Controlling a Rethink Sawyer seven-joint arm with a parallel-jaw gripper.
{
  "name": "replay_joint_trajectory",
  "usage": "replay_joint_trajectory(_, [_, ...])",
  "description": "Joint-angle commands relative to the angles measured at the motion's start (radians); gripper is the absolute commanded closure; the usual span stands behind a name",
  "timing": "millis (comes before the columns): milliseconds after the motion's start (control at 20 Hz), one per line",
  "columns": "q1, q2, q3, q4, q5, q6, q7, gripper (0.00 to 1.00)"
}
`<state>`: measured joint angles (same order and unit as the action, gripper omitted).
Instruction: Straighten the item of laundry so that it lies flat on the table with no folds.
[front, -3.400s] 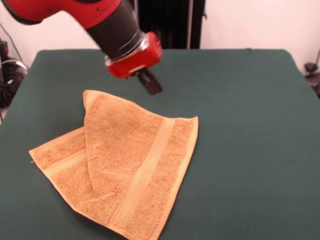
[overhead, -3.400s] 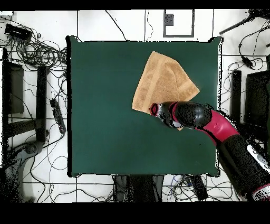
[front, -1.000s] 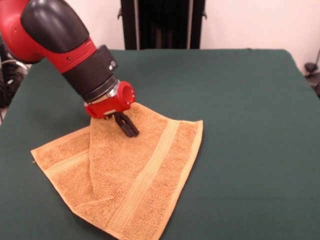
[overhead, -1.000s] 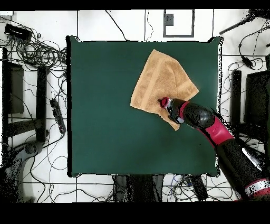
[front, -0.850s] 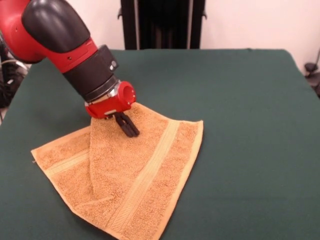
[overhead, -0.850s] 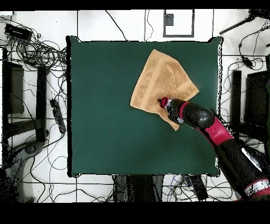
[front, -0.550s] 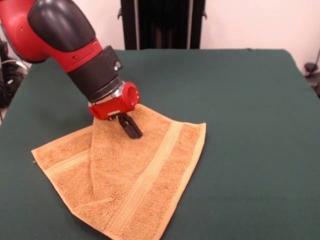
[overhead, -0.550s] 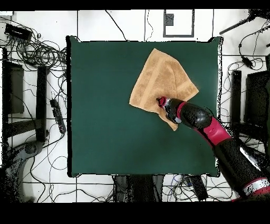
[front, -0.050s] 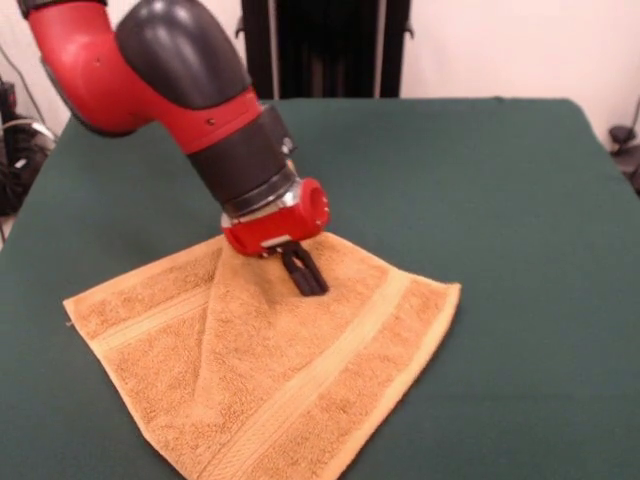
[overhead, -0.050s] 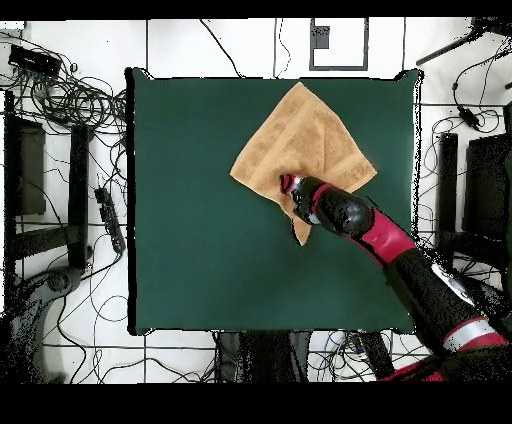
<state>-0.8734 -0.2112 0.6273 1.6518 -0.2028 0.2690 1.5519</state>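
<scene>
Dark green felt covers the table (front, -0.050s: 520, 200), which fills most of both views; cables and equipment are seen on the white floor (overhead, -0.050s: 60, 100) around it in the overhead view. 1 orange-tan towel (front, -0.050s: 300, 390) is laid on the table beneath and around the gripper (front, -0.050s: 305, 275). The gripper is angled down from a red and black arm (front, -0.050s: 190, 70), and its black tips are pressed against the towel's upper layer. The fingers (front, -0.050s: 300, 268) are seen close together, with cloth apparently pinched at the tips; whether a fold is actually grasped cannot be told for certain. The towel is not flat: 1 layer is folded over another, with the fold line running away from the gripper toward the near table edge in the front view. 1 woven band (front, -0.050s: 330, 370) is seen crossing the upper layer just beside the gripper, and a 2nd band (front, -0.050s: 150, 320) on the lower layer.
</scene>
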Motion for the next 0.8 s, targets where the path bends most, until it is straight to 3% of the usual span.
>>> replay_joint_trajectory(50, [0.155, 0.164, -0.005, 0.061, 0.026, -0.132, 0.231, 1.0])
replay_joint_trajectory(800, [0.213, 0.17, 0.021, 0.078, 0.138, -0.222, 0.258, 1.0])
